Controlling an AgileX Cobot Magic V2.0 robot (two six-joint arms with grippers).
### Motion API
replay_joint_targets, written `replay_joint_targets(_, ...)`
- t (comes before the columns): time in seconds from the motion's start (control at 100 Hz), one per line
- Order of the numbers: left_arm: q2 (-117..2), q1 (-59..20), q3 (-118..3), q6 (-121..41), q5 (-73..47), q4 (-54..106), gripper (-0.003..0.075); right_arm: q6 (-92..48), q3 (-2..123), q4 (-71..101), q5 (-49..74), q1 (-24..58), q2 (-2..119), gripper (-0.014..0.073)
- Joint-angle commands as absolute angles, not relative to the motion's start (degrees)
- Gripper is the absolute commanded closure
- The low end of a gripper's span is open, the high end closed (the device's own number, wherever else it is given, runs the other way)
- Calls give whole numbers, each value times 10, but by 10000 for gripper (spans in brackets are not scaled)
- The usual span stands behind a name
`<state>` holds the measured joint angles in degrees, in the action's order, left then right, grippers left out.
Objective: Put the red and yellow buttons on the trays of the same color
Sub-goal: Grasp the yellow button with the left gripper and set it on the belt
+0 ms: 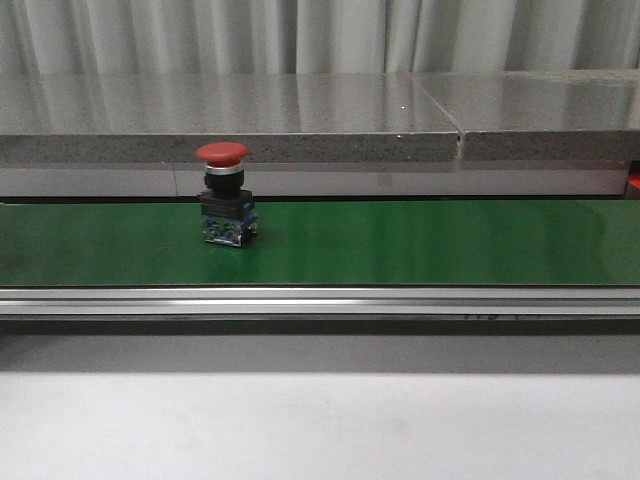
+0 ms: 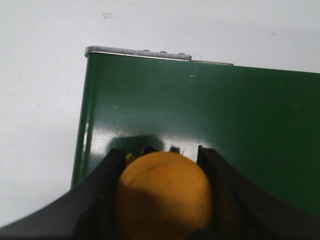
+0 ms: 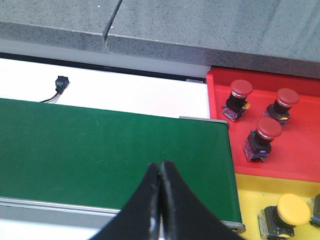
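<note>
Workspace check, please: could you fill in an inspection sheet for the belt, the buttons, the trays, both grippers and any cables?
Surface: green belt, unmarked.
Job's things: one red button upright on the belt; three red buttons in the red tray; yellow tray holds a yellow button, another partly visible.
Clutter: nothing seen.
Grippers: left gripper shut on a yellow button; right gripper shut, empty.
Cables: small connector with wires beyond the belt.
Surroundings: grey ledge, curtain.

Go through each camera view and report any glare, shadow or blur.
Front view: pale glare streaks across the green belt; the red button is slightly soft. Left wrist view: the yellow button between the left gripper fingers is out of focus, with a dark shadow on the belt beside it. Right wrist view: sharp and evenly lit; the right gripper shows as a dark silhouette.
</note>
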<state>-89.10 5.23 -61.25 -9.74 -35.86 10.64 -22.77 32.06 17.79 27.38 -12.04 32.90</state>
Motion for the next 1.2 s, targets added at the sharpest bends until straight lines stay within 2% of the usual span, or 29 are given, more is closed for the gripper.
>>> replay_joint_targets(0.0,-881,49,-626,-98,-336,114,705,-232,336,182,233,-121,328,662)
replay_joint_targets(0.1,-881,47,-626,-98,-341,119,583,-232,336,182,233,-121,328,662)
replay_joint_targets(0.29,-881,40,-627,-98,-342,125,199,-232,336,182,233,-121,328,662)
replay_joint_targets(0.39,-881,34,-634,-98,-342,127,92,-232,336,182,233,-121,328,662)
replay_joint_targets(0.73,-836,12,-691,-98,-340,131,89,-232,336,182,233,-121,328,662)
replay_joint_targets(1.19,-641,-93,-667,-98,-324,127,101,-232,336,182,233,-121,328,662)
